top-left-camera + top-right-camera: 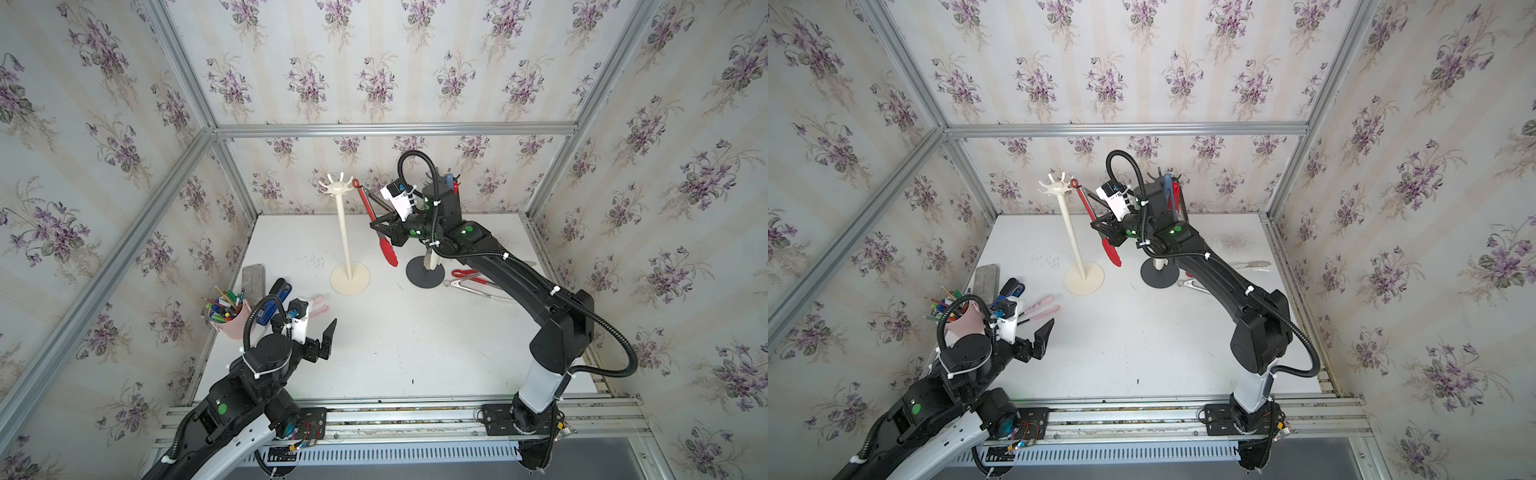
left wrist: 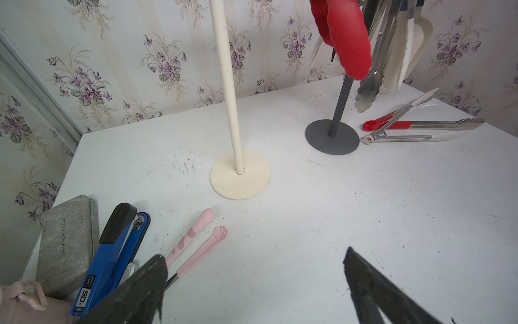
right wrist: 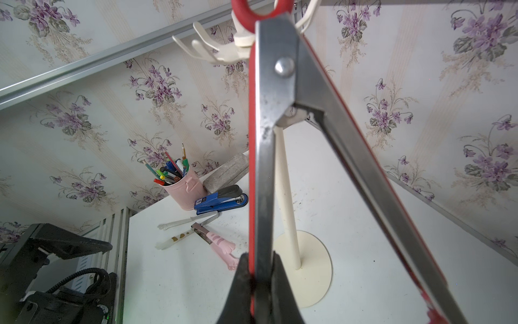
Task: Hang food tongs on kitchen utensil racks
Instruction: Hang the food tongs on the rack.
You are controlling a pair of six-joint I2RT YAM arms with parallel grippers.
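Right wrist view: right claw [image 3: 259,270] pinched tight on one arm of the red tongs [image 3: 260,157]; the other arm splays free.
Red tongs: upright in the air just beside the cream rack [image 1: 344,232], red loop [image 1: 355,183] up at its crown of hooks; on a hook or not, cannot tell.
Grey rack [image 1: 424,272]: near the cream rack, with hanging tongs [image 2: 374,78] on it.
Left claw [image 2: 253,259]: wide, holding nothing, high over the table [image 2: 308,238], well apart from the cream rack.
Loose tongs [image 2: 420,124]: two pairs flat on the table, right of the grey rack.
Pink tongs [image 2: 193,238]: flat between left claw and cream rack.
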